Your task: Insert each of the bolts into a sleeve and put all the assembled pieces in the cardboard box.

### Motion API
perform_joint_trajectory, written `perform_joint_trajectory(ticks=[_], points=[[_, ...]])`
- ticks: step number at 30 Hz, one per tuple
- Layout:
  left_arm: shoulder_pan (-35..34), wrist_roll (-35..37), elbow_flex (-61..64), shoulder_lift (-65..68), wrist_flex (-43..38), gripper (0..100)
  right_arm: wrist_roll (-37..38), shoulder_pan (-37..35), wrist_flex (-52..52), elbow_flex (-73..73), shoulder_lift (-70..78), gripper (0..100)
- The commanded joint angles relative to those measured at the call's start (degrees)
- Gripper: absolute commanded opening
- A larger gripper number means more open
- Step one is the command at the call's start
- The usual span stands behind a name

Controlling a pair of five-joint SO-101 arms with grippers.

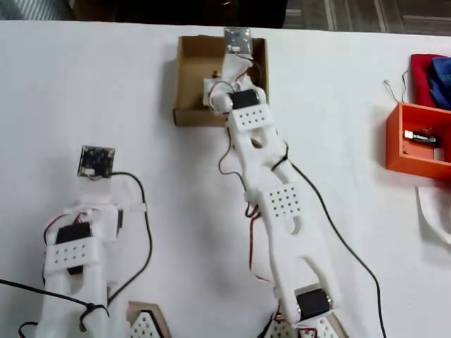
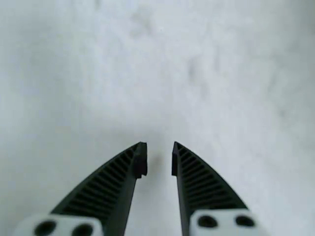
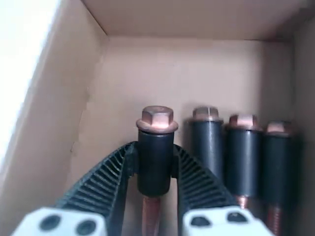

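The right fingers are clamping a black sleeve with its copper bolt inside the cardboard box, three assembled pieces just beside them, while the left fingers are hovering narrowly parted above the desk.

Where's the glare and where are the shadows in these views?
High view: the table is evenly bright; the cardboard box is shadowed along its inner walls. Right wrist view: table beyond the box wall is blown out white, and the head of the sleeved bolt in the right gripper has a soft sheen. Left wrist view: faint shadow between the left gripper tips.
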Motion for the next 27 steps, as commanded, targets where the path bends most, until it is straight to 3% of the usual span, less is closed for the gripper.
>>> perform_joint_trajectory(ticks=[1, 27], points=[[-0.4, -0.4, -0.1, -0.4, -0.7, 11, 0.6, -0.6, 0.0, -0.2, -1.2, 1.9], [-0.4, -0.4, -0.1, -0.4, -0.7, 11, 0.6, -0.8, -1.7, -0.6, 1.6, 2.4]])
